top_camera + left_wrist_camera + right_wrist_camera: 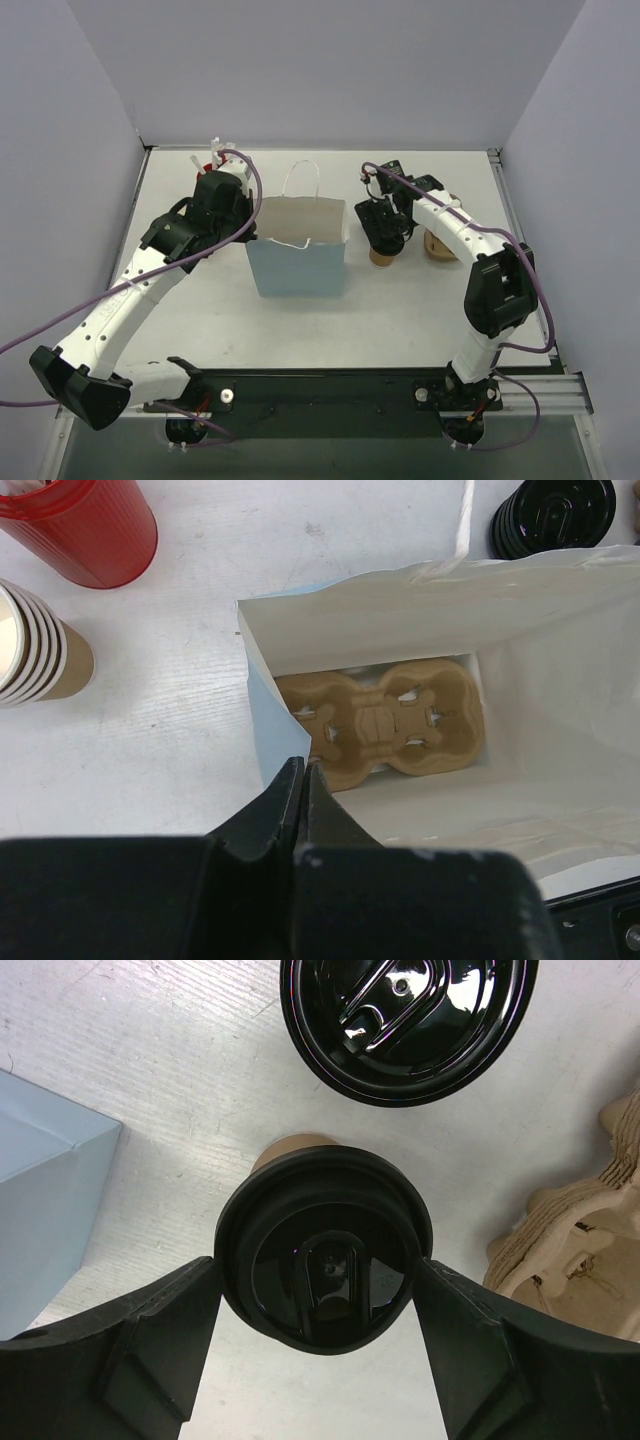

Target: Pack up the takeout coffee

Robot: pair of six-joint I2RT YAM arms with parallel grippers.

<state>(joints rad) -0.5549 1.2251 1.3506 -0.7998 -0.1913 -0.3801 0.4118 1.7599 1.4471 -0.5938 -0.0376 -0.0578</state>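
The takeout coffee [325, 1250], a tan paper cup with a black lid, stands on the white table right of the bag; its tan base shows in the top view [381, 258]. My right gripper [322, 1280] comes down from above, its fingers pressed against both sides of the lid. The light blue paper bag [298, 262] stands open mid-table with a brown pulp cup carrier [385, 725] flat on its bottom. My left gripper [303, 772] is shut, pinching the bag's left rim.
A stack of loose black lids [405, 1020] lies just behind the coffee. Another pulp carrier [575, 1230] sits to its right. A red cup [85, 530] and a stack of cream lidless cups [35, 645] are at the far left of the bag.
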